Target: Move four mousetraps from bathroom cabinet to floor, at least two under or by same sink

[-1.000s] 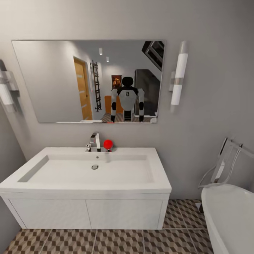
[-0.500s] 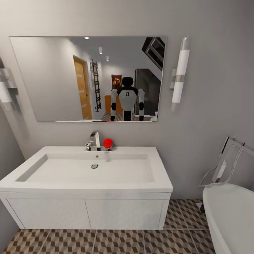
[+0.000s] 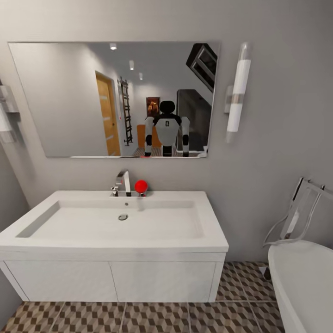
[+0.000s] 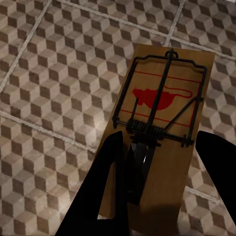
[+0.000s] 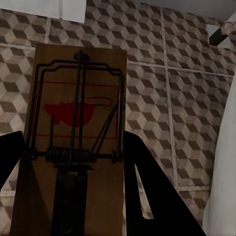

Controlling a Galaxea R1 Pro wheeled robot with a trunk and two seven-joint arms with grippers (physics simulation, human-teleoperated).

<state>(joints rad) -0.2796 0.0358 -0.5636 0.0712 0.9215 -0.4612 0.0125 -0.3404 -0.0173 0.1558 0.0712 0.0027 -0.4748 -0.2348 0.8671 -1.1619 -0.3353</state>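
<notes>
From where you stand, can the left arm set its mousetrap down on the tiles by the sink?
Probably yes: the left hand holds its mousetrap over bare bathroom floor, nothing beneath it.

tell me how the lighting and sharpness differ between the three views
Head view: bright, even and sharp, with the sink crisp and a clear reflection in the mirror. Left wrist view: dimmer, with a pale glare patch on the floor beside the mousetrap. Right wrist view: darkest, its mousetrap shaded toward the gripper end and the fingers in black silhouette.
</notes>
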